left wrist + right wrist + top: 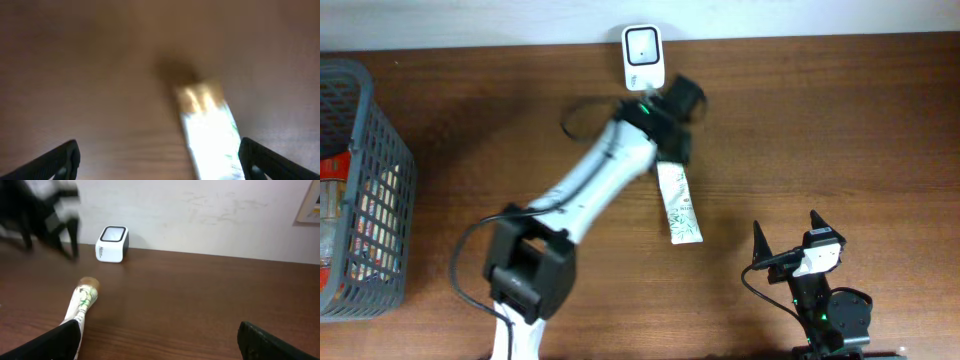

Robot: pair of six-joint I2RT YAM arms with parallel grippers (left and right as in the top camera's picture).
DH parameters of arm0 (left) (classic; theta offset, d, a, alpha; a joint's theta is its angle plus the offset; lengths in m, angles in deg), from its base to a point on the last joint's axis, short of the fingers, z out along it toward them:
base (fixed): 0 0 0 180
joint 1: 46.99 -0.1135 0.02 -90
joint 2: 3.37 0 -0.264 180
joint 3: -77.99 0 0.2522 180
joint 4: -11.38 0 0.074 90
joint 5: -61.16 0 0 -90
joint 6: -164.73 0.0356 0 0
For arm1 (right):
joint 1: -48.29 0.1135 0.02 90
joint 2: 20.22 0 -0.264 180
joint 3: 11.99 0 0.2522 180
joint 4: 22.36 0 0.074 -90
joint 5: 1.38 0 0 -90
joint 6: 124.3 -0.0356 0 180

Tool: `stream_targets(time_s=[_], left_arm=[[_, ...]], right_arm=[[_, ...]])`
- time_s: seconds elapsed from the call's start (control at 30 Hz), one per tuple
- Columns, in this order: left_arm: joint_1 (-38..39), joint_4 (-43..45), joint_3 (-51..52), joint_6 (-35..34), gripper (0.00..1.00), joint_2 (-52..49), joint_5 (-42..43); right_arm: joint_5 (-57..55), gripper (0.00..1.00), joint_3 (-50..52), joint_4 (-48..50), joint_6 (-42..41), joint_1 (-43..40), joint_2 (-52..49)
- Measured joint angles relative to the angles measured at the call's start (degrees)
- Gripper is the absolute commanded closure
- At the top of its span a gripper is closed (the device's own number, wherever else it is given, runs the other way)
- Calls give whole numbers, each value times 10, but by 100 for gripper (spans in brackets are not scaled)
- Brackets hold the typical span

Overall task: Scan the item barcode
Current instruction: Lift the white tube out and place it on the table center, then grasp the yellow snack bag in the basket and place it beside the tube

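Observation:
The item (679, 206), a long white sachet with green print and a tan end, lies flat on the wooden table (840, 130) below the white scanner (643, 56). My left gripper (675, 150) hovers just over its upper end, between it and the scanner. In the left wrist view that gripper (159, 151) is open wide and holds nothing, and the blurred item (210, 137) lies on the wood near the right finger. My right gripper (786, 225) rests open at the front right, also empty. From there the item (82, 302) and scanner (112, 243) show. No barcode is visible.
A grey wire basket (382, 125) holding several packaged goods stands at the table's left edge. A black cable (575, 112) loops beside the left arm near the scanner. A pale wall (210, 215) runs behind the table's far edge.

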Motion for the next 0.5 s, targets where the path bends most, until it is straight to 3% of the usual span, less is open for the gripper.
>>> stream_targets(time_s=[0.1, 0.2, 0.33, 0.5], left_arm=[[-117, -116, -158, 77, 1, 26, -1], [-250, -168, -273, 136, 1, 68, -1], [-424, -198, -331, 178, 1, 126, 35], [-684, -243, -330, 189, 1, 107, 153]], right_arm=[[0, 1, 0, 0, 0, 0, 0], [0, 1, 0, 0, 0, 0, 0], [0, 1, 0, 0, 0, 0, 0], [0, 1, 0, 0, 0, 0, 0]])
